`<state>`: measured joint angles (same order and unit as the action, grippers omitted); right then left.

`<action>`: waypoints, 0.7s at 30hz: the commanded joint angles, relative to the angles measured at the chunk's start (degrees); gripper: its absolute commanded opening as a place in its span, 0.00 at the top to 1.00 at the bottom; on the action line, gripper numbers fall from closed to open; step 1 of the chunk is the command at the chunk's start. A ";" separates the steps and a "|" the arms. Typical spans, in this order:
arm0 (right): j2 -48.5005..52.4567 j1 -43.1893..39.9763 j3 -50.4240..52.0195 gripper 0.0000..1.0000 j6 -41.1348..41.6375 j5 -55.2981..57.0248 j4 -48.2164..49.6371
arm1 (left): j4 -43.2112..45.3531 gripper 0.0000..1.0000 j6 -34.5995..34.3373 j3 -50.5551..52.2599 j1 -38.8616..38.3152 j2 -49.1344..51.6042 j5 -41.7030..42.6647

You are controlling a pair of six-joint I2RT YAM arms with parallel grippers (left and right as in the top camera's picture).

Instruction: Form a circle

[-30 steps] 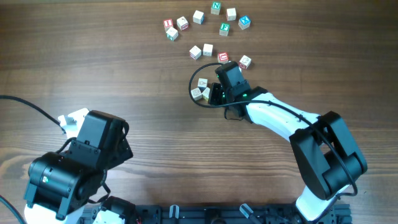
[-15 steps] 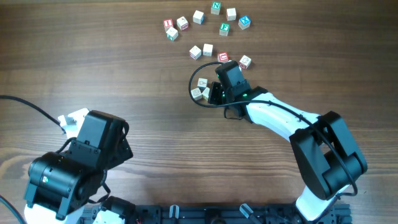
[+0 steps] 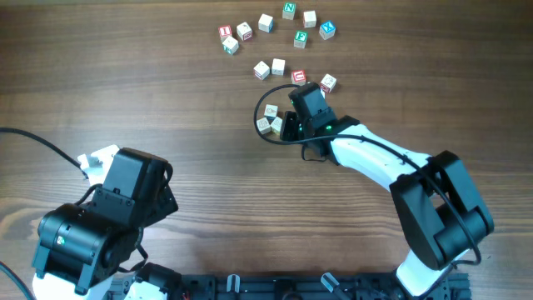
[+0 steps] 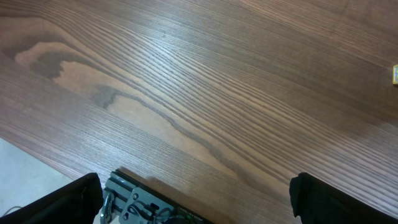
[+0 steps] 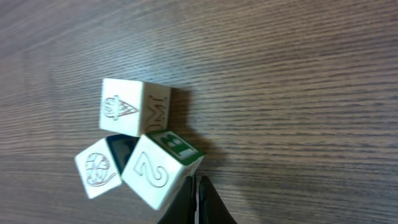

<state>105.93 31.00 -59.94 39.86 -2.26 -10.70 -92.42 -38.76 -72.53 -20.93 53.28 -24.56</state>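
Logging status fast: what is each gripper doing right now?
Left gripper: open, holding nothing.
Right gripper: shut, empty, its tips beside the cubes.

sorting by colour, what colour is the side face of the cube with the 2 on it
Green, on the cube by the shut right gripper; right wrist view shows it best.

a dark wood-grain table [image 3: 166, 92] carries pale wooden alphabet cubes [image 3: 278, 66] scattered loosely beyond the right gripper [image 3: 285, 127], none forming a ring. three more cubes [image 5: 134, 149] huddle touching one another just at its closed fingertips; the tabletop beneath the left gripper lies bare.
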 commanded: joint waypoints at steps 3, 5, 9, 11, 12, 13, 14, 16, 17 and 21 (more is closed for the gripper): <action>-3.96 3.10 0.44 0.95 -2.32 2.12 1.51 | 0.02 0.00 -0.94 0.22 0.33 -0.13 -0.04; -3.96 4.24 0.44 0.95 -3.13 2.67 2.75 | 0.02 0.00 -0.94 0.22 0.33 -0.13 -0.04; -3.54 4.39 0.44 0.95 -3.72 2.71 3.61 | 0.02 0.00 -0.94 0.22 0.33 -0.13 -0.04; -2.38 4.39 0.44 0.96 -3.78 2.69 4.15 | 0.02 0.00 -0.94 0.22 0.33 -0.13 -0.04; -2.19 4.39 0.44 0.95 -3.74 2.64 4.46 | 0.02 0.00 -0.94 0.22 0.33 -0.13 -0.04; -2.14 4.39 0.44 0.96 -3.76 2.67 4.52 | 0.02 0.00 -0.94 0.22 0.33 -0.13 -0.04; -2.14 4.39 0.44 0.96 -3.74 2.67 4.68 | 0.02 0.00 -0.94 0.22 0.33 -0.13 -0.04; -2.14 4.39 0.44 0.95 -3.76 2.69 4.76 | 0.02 0.00 -0.94 0.22 0.33 -0.13 -0.04; -2.14 4.39 0.44 0.95 -3.80 2.91 4.68 | 0.02 0.00 -0.94 0.22 0.33 -0.13 -0.04; -0.72 4.39 0.44 0.95 -3.78 2.84 6.08 | 0.02 0.00 -0.94 0.22 0.33 -0.13 -0.04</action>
<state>103.55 35.53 -59.68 37.17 -0.95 -6.02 -92.42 -38.76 -72.53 -20.93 53.28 -24.58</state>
